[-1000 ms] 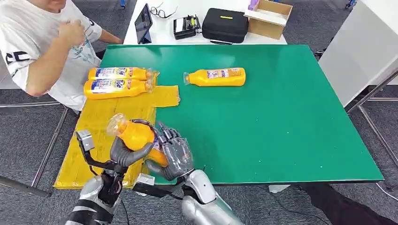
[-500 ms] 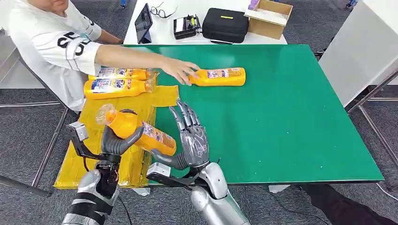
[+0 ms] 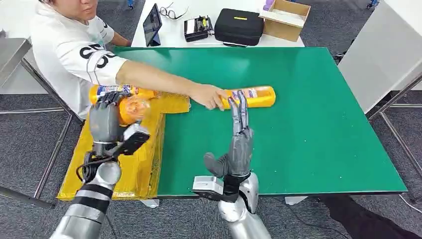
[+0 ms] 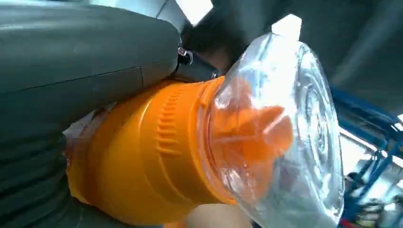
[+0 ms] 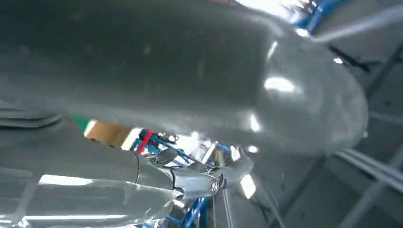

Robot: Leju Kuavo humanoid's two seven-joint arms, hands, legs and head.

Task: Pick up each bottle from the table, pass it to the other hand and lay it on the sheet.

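Left hand (image 3: 103,122) grips an orange detergent bottle (image 3: 130,108) over the yellow sheet (image 3: 149,149); right hand (image 3: 240,142), fingers spread and holding nothing, could strike the person's hand (image 3: 209,96)

You've got orange bottles (image 3: 251,96), blue-white labels, yellow sheet (image 3: 144,144), green table (image 3: 308,124), black case (image 3: 239,26), white-black shirt (image 3: 74,55).

Some lettering is legible on a bottle (image 3: 251,96) label and the person's sleeve.
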